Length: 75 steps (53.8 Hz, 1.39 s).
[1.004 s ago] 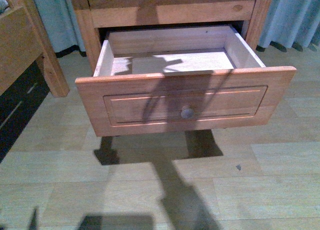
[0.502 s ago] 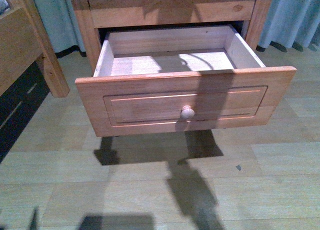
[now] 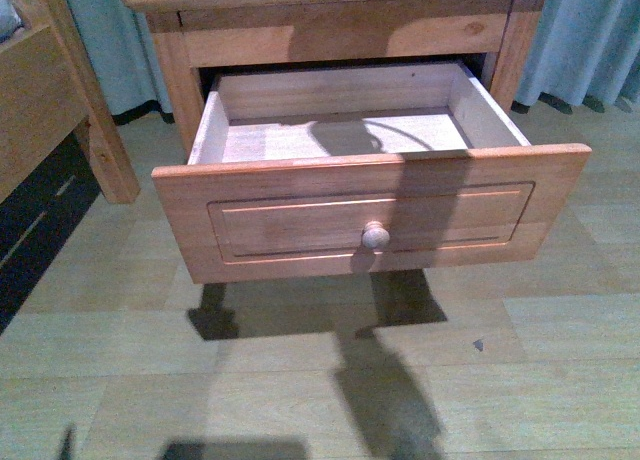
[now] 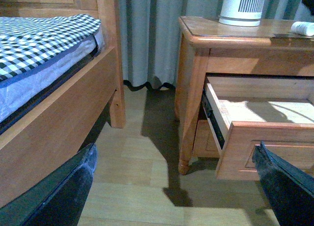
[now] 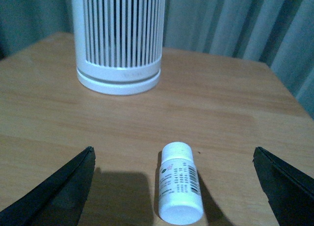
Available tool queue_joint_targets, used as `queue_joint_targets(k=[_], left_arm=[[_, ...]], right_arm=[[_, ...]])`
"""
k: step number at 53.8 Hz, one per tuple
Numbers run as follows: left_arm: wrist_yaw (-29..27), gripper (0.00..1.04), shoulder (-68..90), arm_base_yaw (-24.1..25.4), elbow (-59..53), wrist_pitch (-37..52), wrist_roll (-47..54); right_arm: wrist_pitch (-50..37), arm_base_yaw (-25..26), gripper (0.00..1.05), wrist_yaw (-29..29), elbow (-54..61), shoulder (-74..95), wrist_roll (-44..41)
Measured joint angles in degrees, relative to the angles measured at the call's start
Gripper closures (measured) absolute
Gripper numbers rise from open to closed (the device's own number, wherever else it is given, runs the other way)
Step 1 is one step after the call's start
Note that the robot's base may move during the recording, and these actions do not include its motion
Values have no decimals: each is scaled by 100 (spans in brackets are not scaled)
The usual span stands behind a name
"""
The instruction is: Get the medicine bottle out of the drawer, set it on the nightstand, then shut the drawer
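— Where do we find the medicine bottle (image 5: 180,189)?
— On its side on the nightstand (image 5: 230,103) top, near the white ribbed device (image 5: 117,39) but apart from it. Our right gripper (image 5: 172,155) is spread wide, clear of the bottle.
— And the drawer (image 3: 300,220)?
— Pulled out. Our left gripper (image 4: 175,150) gapes too, holding nothing, facing the bed frame (image 4: 59,118).

The nightstand (image 5: 230,103) is honey-brown wood with a smooth, lightly shining varnish. The drawer (image 3: 300,230) has the same varnished front and a round wooden knob (image 3: 376,236), but its inside is paler wood that looks matt. The bottle (image 5: 179,182) is smooth white plastic with a printed label, the ribbed device (image 5: 117,39) is white plastic with a soft gloss, the curtain (image 4: 147,34) is matt blue-grey cloth, the bed (image 4: 59,123) is wood under a checked cloth cover (image 4: 44,34), and the floor (image 3: 300,380) is smooth pale planks.
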State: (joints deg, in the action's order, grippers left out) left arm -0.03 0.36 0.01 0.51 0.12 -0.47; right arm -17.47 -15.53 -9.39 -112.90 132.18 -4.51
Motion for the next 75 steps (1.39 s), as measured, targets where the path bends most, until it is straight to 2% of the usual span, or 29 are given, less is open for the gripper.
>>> queue_joint_targets(k=[11, 27, 34, 40, 47, 56, 75], left_arm=[[0, 7, 0, 0, 0, 0, 0], [0, 7, 0, 0, 0, 0, 0], [0, 7, 0, 0, 0, 0, 0], [0, 7, 0, 0, 0, 0, 0], [0, 7, 0, 0, 0, 0, 0], [0, 7, 0, 0, 0, 0, 0], [0, 7, 0, 0, 0, 0, 0]], right_arm=[[-472, -98, 8, 350, 2208, -2065, 409], [-586, -446, 58, 575, 5744, -4116, 990], [-804, -664, 81, 505, 7016, -4256, 1215], [-1384, -820, 102, 282, 7917, -3875, 1296], [-2103, -820, 102, 70, 8157, -3224, 1268], [-2721, -654, 102, -7, 7757, -2317, 916], [-2573, -142, 102, -76, 5880, -682, 175]])
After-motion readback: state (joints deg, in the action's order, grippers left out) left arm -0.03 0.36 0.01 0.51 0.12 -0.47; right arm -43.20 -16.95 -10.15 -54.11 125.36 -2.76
